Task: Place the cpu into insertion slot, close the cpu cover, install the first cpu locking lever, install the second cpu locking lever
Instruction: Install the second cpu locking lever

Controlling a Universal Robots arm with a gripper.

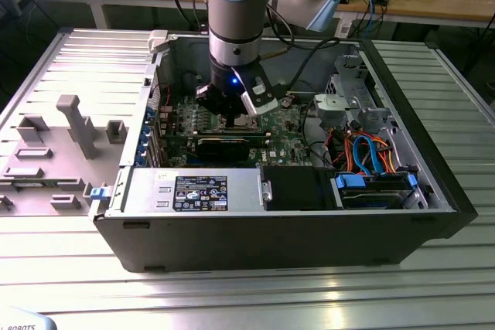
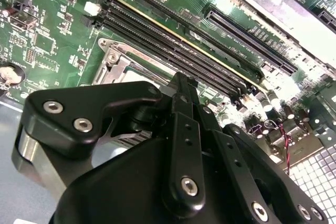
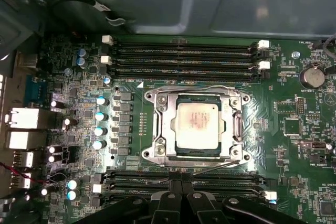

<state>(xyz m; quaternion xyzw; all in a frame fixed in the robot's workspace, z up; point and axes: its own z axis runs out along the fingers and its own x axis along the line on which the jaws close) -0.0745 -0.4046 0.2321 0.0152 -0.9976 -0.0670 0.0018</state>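
At centre frame the cpu (image 3: pixel 197 125), thin, light and fragile, sat under its cover (image 3: pixel 197 124), seemingly closed; the narrow pincer (image 3: pixel 182 184) held nothing.

In the second wrist view the black gripper (image 2: pixel 181 85) fills the near part of the scene, its linkage arms meeting at a narrow tip just above the green board (image 2: pixel 47 30). Beside that tip lies the silvery rim of the insertion slot (image 2: pixel 118 59), partly hidden by the gripper. Just beyond the slot run long black memory slots (image 2: pixel 173 45), with a red-and-black wire (image 2: pixel 286 140) farther off.
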